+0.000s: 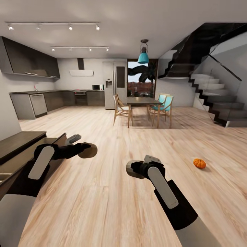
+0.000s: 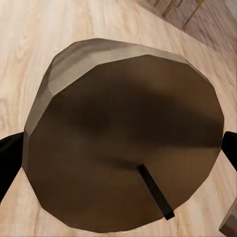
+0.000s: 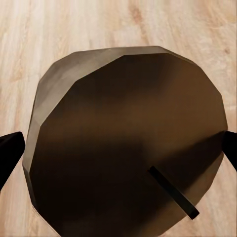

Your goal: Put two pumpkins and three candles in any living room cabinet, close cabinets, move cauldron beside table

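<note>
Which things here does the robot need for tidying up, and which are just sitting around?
For the job:
- small bright-orange ribbed pumpkin on the wood floor
- stubby grey-beige candle in the left gripper
- another grey-beige candle in the right gripper
- low dark-brown wood cabinet, open

Just sitting around:
- dark dining table
- teal chairs
- black staircase
- teal hanging lamp

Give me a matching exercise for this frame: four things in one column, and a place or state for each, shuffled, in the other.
Things:
1. pumpkin
2. left gripper
3. cabinet
4. dining table

Places or states:
A. far across the room, with chairs around it
B. at the left edge of the head view, beside the left arm
C. lying alone on the wood floor, ahead to the right
D. holding a candle between its jaws

Pairs: 1-C, 2-D, 3-B, 4-A
</note>
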